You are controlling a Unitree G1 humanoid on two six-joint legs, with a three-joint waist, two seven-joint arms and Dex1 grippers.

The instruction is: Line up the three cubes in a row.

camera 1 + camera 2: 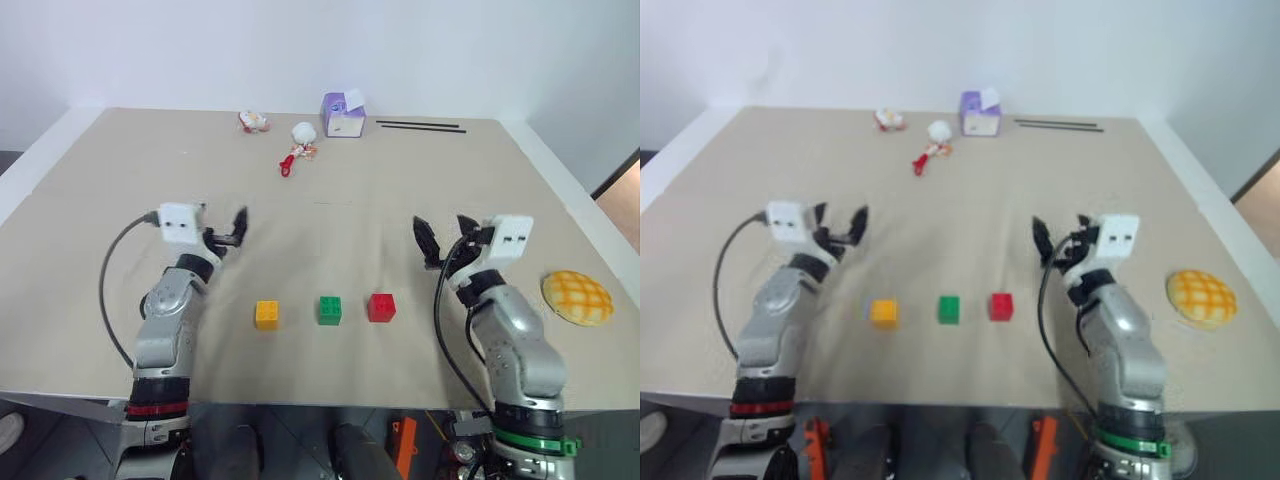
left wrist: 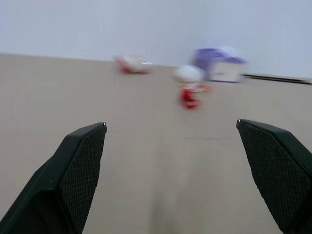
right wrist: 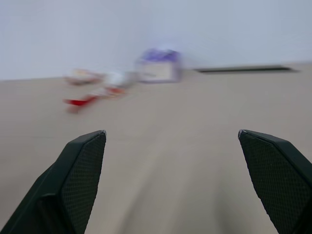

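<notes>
Three cubes are sitting in a straight row near the front edge of the table [image 1: 90, 200]: the yellow-orange cube [image 1: 267, 314] at 9 o'clock, the green cube [image 1: 329, 310] in the middle, and the red cube [image 1: 381, 307] at 3 o'clock, each apart from its neighbour. Both grippers are hovering above the tabletop with jaws spread wide and holding nothing, the left gripper [image 1: 228, 232] at 10 o'clock of the row and the right gripper [image 1: 446, 237] at 2 o'clock. Lying toward 12 o'clock at the far edge are a purple-and-white box [image 1: 342, 115] and small toys [image 1: 297, 145], while a checkered bun [image 1: 577, 297] is resting at 3 o'clock.
</notes>
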